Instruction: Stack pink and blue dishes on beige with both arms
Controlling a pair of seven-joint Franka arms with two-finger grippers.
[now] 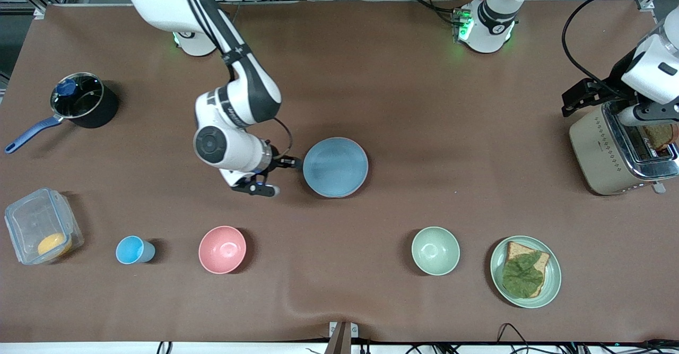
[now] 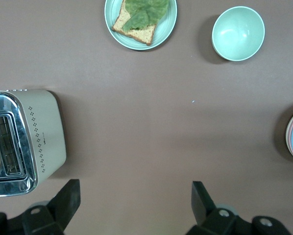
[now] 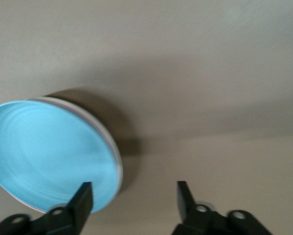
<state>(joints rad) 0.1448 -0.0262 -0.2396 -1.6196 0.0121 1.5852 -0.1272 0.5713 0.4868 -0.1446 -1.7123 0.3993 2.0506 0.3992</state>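
Nearest the front camera, a row of things lies along the worktop (image 1: 371,78): a clear lidded box (image 1: 42,225) toward the right arm's end, then a small blue cup (image 1: 133,250), a pink bowl (image 1: 223,249), a pale green bowl (image 1: 435,250) and a pale green plate (image 1: 551,274) carrying bread with a leaf.

Farther from that camera, about mid-worktop, lies the blue plate (image 1: 335,166). In the left wrist view a pink edge shows just under its rim, so it rests on top of a stack.

The right pincer (image 1: 290,162) is just beside the blue plate's rim, its jaws wide and holding nothing.

Farther still, a dark saucepan (image 1: 85,101) stands toward the right arm's end. At the left arm's end, the left pincer (image 2: 135,198) hangs wide and empty above the worktop beside a toaster (image 1: 615,155).
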